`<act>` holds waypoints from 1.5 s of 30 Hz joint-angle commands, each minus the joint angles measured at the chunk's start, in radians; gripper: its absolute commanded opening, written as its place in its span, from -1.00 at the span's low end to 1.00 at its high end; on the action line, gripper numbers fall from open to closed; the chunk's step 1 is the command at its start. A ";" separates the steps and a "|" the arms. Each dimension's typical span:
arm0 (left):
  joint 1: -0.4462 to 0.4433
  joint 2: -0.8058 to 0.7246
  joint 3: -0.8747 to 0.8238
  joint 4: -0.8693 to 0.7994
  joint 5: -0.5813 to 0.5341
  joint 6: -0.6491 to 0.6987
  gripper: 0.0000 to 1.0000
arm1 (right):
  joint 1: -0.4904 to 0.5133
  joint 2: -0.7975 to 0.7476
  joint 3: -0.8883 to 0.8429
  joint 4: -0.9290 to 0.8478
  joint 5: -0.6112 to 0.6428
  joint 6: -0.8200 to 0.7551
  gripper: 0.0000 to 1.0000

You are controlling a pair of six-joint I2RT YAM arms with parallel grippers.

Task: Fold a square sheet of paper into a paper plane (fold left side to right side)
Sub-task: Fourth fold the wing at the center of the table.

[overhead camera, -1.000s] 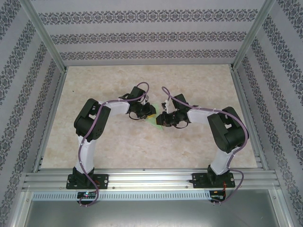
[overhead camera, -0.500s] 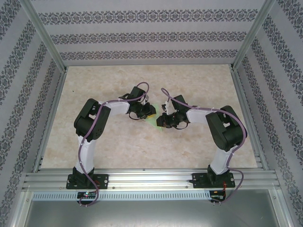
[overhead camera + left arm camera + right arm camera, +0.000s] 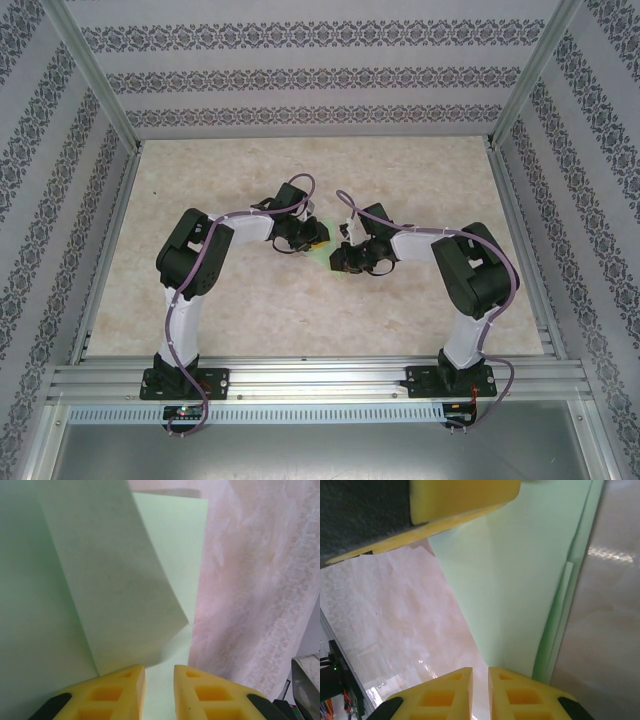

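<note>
The sheet of paper (image 3: 322, 253) is a small pale green folded shape on the table between my two grippers. In the left wrist view a loose flap (image 3: 110, 580) of the sheet of paper (image 3: 175, 545) stands up off the flat layer, its lower edge against my left finger. My left gripper (image 3: 159, 672) sits low over the sheet, jaws a little apart, with nothing between them. In the right wrist view the paper (image 3: 520, 580) narrows to a point at my right gripper (image 3: 480, 672), whose jaws stand a narrow slit apart over bare table. No finished paper plane shows.
The beige marbled table (image 3: 240, 290) lies all around the paper. A yellow finger of the left gripper (image 3: 465, 497) hangs at the top of the right wrist view, close over the paper. Patterned walls and metal frame rails (image 3: 300, 380) enclose the table.
My right arm has edged slightly left toward the paper. The left arm and the paper have stayed put.
</note>
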 commanded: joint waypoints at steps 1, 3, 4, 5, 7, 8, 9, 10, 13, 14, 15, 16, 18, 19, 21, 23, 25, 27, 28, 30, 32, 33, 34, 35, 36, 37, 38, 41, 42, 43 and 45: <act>-0.010 0.033 -0.026 -0.066 -0.055 0.014 -0.51 | 0.011 0.022 -0.014 -0.066 0.031 -0.021 -0.67; -0.010 0.033 -0.026 -0.066 -0.055 0.014 -0.51 | 0.010 0.020 -0.017 -0.062 0.035 -0.016 -0.67; -0.010 0.033 -0.026 -0.066 -0.055 0.014 -0.51 | 0.009 0.018 -0.017 -0.059 0.035 -0.014 -0.66; -0.010 0.035 -0.026 -0.064 -0.054 0.014 -0.51 | 0.008 0.016 -0.016 -0.059 0.036 -0.013 -0.67; -0.010 0.035 -0.026 -0.066 -0.054 0.014 -0.51 | 0.005 0.009 -0.007 -0.064 0.039 -0.014 -0.66; -0.010 0.035 -0.026 -0.064 -0.053 0.014 -0.51 | 0.005 0.007 -0.002 -0.071 0.042 -0.017 -0.66; -0.010 0.035 -0.026 -0.064 -0.053 0.013 -0.51 | 0.004 0.006 0.004 -0.076 0.045 -0.020 -0.66; -0.010 0.036 -0.026 -0.067 -0.055 0.013 -0.51 | 0.004 0.003 0.009 -0.086 0.048 -0.024 -0.66; -0.010 0.037 -0.028 -0.064 -0.054 0.013 -0.51 | -0.002 0.008 0.012 -0.103 0.052 -0.031 -0.66; -0.011 0.037 -0.028 -0.064 -0.057 0.014 -0.51 | -0.001 0.011 0.009 -0.107 0.053 -0.030 -0.66; -0.011 0.038 -0.028 -0.064 -0.057 0.014 -0.51 | -0.001 0.014 0.006 -0.108 0.053 -0.028 -0.66; -0.010 0.040 -0.028 -0.064 -0.058 0.013 -0.51 | -0.001 0.019 0.002 -0.110 0.054 -0.024 -0.65; -0.009 0.041 -0.026 -0.066 -0.058 0.014 -0.52 | -0.001 0.024 -0.005 -0.122 0.060 -0.019 -0.66; -0.009 0.042 -0.026 -0.066 -0.057 0.014 -0.52 | -0.001 0.025 -0.008 -0.132 0.065 -0.019 -0.66; -0.009 0.043 -0.026 -0.067 -0.058 0.015 -0.52 | 0.001 0.028 -0.016 -0.155 0.074 -0.016 -0.66; -0.009 0.043 -0.023 -0.069 -0.058 0.017 -0.52 | 0.002 0.028 -0.031 -0.174 0.080 -0.011 -0.67; -0.008 0.042 -0.023 -0.071 -0.058 0.019 -0.52 | 0.004 0.023 -0.047 -0.187 0.085 -0.008 -0.66; -0.008 0.043 -0.020 -0.074 -0.058 0.017 -0.52 | 0.008 0.016 -0.060 -0.206 0.087 -0.005 -0.66; -0.008 0.043 -0.019 -0.075 -0.058 0.018 -0.52 | 0.013 0.012 -0.064 -0.220 0.088 -0.003 -0.66; -0.009 0.043 -0.017 -0.075 -0.060 0.018 -0.52 | 0.021 0.000 -0.083 -0.225 0.091 0.004 -0.66; -0.008 0.044 -0.016 -0.077 -0.060 0.018 -0.52 | 0.024 -0.005 -0.107 -0.215 0.083 0.015 -0.66; -0.009 0.043 -0.014 -0.078 -0.061 0.020 -0.52 | 0.027 -0.007 -0.117 -0.212 0.079 0.019 -0.66; -0.008 0.043 -0.014 -0.078 -0.061 0.020 -0.52 | 0.031 -0.011 -0.126 -0.210 0.079 0.022 -0.66; -0.009 0.043 -0.014 -0.079 -0.063 0.019 -0.52 | 0.037 -0.014 -0.134 -0.211 0.079 0.024 -0.66; -0.008 0.045 -0.013 -0.081 -0.063 0.021 -0.52 | 0.043 -0.019 -0.142 -0.213 0.079 0.024 -0.66; -0.009 0.045 -0.012 -0.084 -0.065 0.022 -0.52 | 0.047 -0.026 -0.148 -0.213 0.080 0.028 -0.66; -0.008 0.046 -0.012 -0.086 -0.065 0.022 -0.52 | 0.052 -0.033 -0.155 -0.214 0.081 0.029 -0.66; -0.008 0.048 -0.011 -0.088 -0.069 0.024 -0.52 | 0.059 -0.051 -0.172 -0.215 0.085 0.039 -0.66; -0.008 0.050 -0.011 -0.087 -0.069 0.025 -0.52 | 0.060 -0.055 -0.177 -0.217 0.086 0.042 -0.66; -0.009 0.050 -0.011 -0.088 -0.069 0.025 -0.52 | 0.061 -0.058 -0.182 -0.218 0.088 0.043 -0.66; -0.009 0.052 -0.011 -0.089 -0.070 0.026 -0.52 | 0.064 -0.069 -0.193 -0.221 0.091 0.043 -0.66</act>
